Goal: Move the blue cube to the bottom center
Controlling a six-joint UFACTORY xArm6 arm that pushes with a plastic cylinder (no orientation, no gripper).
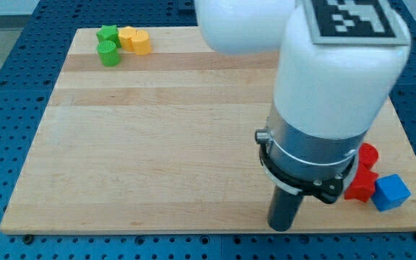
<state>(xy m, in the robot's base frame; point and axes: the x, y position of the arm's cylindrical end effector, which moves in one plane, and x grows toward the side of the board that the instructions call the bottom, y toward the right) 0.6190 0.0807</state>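
1. We find the blue cube (392, 192) at the counter's (157, 144) bottom right corner, touching a red block (360, 185).
2. A second red block (367, 155) sits just above, partly hidden by the arm.
3. My tip (283, 227) rests near the bottom edge, left of the red blocks, apart from them.
4. The end effector is a plain rod; nothing is clamped.
5. Two green blocks (108, 45) and two yellow blocks (134, 40) cluster top left.

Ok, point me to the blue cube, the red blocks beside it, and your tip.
blue cube (392, 192), camera view, on its top face.
red blocks (362, 184), camera view, on the lower red block's front.
my tip (280, 227), camera view, at the rod's lower end, left of the red blocks.
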